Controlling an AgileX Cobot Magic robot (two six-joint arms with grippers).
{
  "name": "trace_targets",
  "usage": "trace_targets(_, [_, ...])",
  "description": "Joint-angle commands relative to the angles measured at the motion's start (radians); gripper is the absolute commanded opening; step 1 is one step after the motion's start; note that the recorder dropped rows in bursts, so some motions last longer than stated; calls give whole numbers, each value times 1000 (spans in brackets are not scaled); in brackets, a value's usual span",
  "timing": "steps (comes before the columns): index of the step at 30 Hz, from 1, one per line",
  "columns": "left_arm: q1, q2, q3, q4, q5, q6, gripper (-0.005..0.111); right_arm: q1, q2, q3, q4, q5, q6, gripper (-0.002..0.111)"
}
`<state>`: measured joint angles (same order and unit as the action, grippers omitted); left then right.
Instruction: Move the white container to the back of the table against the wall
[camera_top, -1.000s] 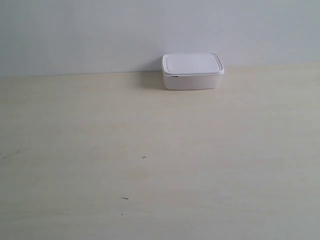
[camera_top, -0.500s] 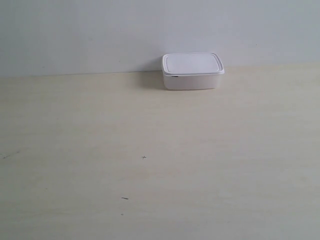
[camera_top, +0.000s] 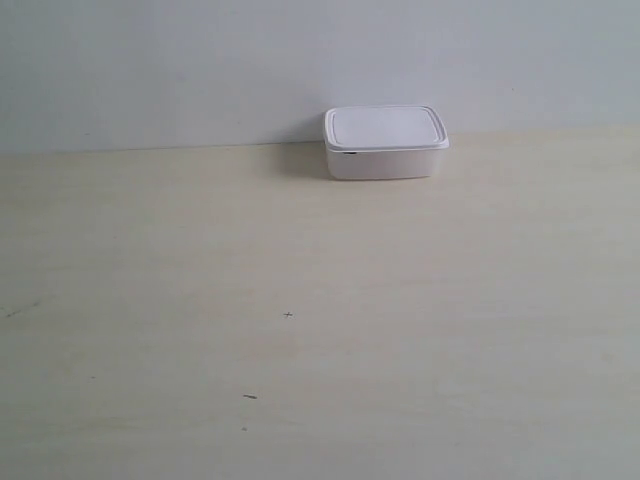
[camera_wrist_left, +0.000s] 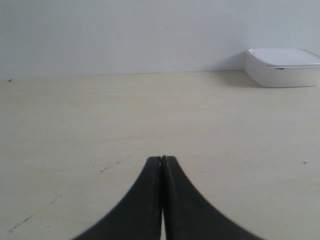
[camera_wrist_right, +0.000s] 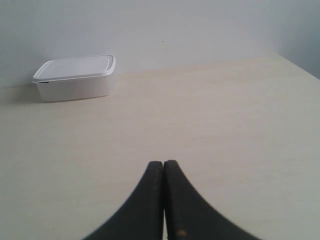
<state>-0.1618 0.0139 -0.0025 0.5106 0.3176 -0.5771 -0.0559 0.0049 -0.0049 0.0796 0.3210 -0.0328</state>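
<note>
Both the left gripper (camera_wrist_left: 162, 159) and the right gripper (camera_wrist_right: 163, 163) are pinched closed on nothing, well apart from the white container (camera_top: 385, 142), which sits at the back of the table (camera_top: 300, 300) against the wall (camera_top: 200, 60); nothing has moved in the last second, so the task looks done

Exterior view looks down toward the wall (camera_top: 200, 60); both wrist views skim low, sharing the white container (camera_top: 386, 143).
</note>
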Motion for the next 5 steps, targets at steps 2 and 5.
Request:
trace_targets(2, [2, -5, 3, 0, 2, 1, 0, -5, -5, 5, 0, -4, 0, 0])
trace_targets(5, [2, -5, 3, 0, 2, 1, 0, -5, -5, 5, 0, -4, 0, 0])
